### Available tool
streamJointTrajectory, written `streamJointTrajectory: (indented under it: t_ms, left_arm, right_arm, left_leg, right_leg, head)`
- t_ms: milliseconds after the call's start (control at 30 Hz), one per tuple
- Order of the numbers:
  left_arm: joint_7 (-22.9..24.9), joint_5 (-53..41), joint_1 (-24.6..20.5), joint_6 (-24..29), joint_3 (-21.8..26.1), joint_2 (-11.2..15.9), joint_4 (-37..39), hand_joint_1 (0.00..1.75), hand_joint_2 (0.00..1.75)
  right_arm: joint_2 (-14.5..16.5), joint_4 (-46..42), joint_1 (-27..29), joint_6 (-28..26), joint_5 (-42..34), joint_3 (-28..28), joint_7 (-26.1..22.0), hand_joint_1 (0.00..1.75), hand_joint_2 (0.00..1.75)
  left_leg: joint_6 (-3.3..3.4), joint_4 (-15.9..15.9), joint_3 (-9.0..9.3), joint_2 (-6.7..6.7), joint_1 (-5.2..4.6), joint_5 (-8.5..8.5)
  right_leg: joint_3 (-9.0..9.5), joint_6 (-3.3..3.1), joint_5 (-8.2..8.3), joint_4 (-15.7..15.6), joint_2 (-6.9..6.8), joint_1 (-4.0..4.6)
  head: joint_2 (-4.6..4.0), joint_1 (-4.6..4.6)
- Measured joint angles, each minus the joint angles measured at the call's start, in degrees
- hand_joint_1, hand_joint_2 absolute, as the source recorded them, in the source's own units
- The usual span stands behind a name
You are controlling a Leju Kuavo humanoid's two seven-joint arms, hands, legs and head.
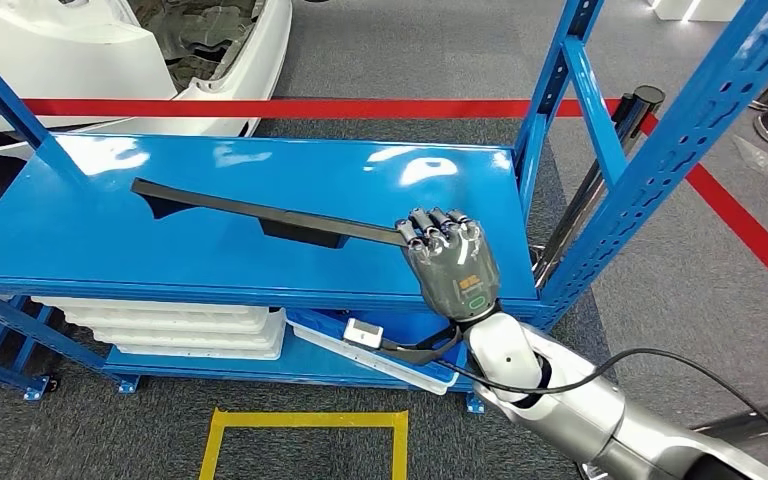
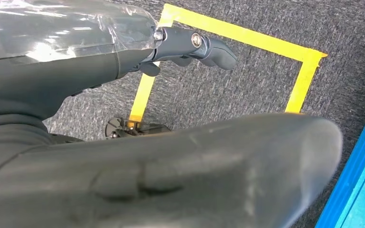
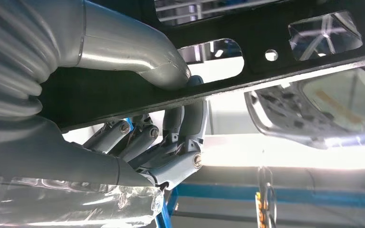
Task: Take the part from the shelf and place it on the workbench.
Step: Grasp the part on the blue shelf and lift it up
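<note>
A long, thin black part (image 1: 260,212) is held slanted above the blue shelf board (image 1: 90,250). My right hand (image 1: 450,265) grips the part's right end, with the fingers curled over it from above. In the right wrist view the thumb (image 3: 138,52) presses on one face of the part (image 3: 275,66) and the fingers (image 3: 171,152) wrap under the other. My left hand (image 2: 76,76) hangs over grey carpet and holds nothing. Its thumb (image 2: 195,171) and a finger (image 2: 195,45) are spread apart.
Blue shelf uprights (image 1: 660,150) stand close to the right of my right hand. White trays (image 1: 180,325) are stacked on the lower shelf. A yellow tape square (image 1: 305,418) marks the floor in front, and a red tape line (image 1: 360,107) runs behind the shelf beside a white car body (image 1: 110,50).
</note>
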Motion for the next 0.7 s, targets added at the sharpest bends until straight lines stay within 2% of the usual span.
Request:
streamJointTrajectory:
  t_ms: [700]
  left_arm:
    - [-1.32,0.0,0.37,-0.23,0.02,0.0,0.0,0.0,0.0]
  right_arm:
    - [1.56,-8.33,2.69,0.33,1.62,0.54,-2.01,1.75,1.75]
  left_leg:
    - [0.0,0.0,0.0,0.0,0.0,0.0]
  right_leg:
    - [0.0,0.0,0.0,-0.01,0.0,-0.01]
  head:
    - [0.0,-0.01]
